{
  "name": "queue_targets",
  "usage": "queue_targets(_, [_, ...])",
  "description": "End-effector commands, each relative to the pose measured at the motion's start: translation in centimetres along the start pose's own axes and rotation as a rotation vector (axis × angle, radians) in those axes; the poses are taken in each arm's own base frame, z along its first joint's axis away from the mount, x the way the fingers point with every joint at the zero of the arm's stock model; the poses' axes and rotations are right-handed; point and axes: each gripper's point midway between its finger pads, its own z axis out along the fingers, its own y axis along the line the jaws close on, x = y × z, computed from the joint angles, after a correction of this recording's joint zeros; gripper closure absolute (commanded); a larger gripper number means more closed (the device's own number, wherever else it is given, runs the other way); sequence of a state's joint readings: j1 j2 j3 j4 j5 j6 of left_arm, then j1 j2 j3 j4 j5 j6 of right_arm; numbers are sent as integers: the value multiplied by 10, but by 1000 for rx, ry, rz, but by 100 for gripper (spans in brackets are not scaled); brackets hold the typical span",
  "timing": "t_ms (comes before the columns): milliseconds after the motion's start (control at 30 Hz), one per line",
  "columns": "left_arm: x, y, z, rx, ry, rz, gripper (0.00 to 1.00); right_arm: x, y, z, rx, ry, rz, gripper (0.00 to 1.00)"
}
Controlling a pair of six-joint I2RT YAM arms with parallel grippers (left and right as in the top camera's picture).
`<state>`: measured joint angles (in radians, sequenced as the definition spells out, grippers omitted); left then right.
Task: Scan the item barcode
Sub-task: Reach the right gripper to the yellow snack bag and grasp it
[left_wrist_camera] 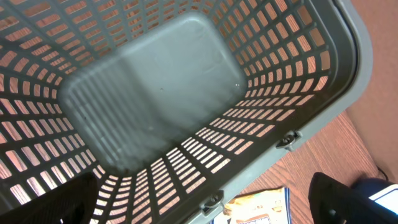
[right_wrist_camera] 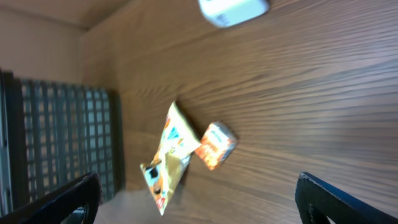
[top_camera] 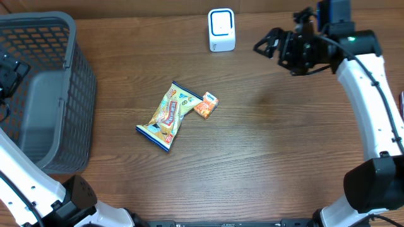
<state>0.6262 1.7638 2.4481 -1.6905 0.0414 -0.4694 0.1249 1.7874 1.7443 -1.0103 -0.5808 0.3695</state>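
Noted: my right gripper (top_camera: 266, 43) hangs above the far right part of the table (top_camera: 284, 157), fingers spread wide with nothing between them. The white scanner (top_camera: 221, 29) stands upright near the back edge, a little to that gripper's left. The yellow snack bag (top_camera: 169, 116) lies flat mid-table at an angle. A small orange packet (top_camera: 206, 105) rests against its upper right corner. Both sit well apart from the scanner and from either gripper. My left gripper (top_camera: 11, 74) hovers over the grey basket (top_camera: 79, 88) at the table's left, fingers parted and holding nothing. My left wrist view catches the bag's edge just beyond the basket rim.
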Motion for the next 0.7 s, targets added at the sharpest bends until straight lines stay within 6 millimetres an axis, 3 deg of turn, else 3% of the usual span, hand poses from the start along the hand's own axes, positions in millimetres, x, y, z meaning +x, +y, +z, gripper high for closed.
queue_targets(0, [-1, 0, -1, 2, -5, -8, 0, 17, 15, 16, 21, 29, -54, 0])
queue_targets(100, [-1, 0, -1, 2, -6, -8, 1, 37, 28, 34, 30, 75, -100, 0])
queue_targets(433, [-1, 0, -1, 2, -6, -8, 0, 90, 46, 102, 117, 182, -173, 0])
queue_targets(600, [-1, -2, -1, 13, 0, -9, 1, 105, 62, 115, 92, 200, -220, 0])
queue_targets(667, [8, -18, -2, 106, 48, -6, 0, 107, 66, 117, 84, 200, -230, 0])
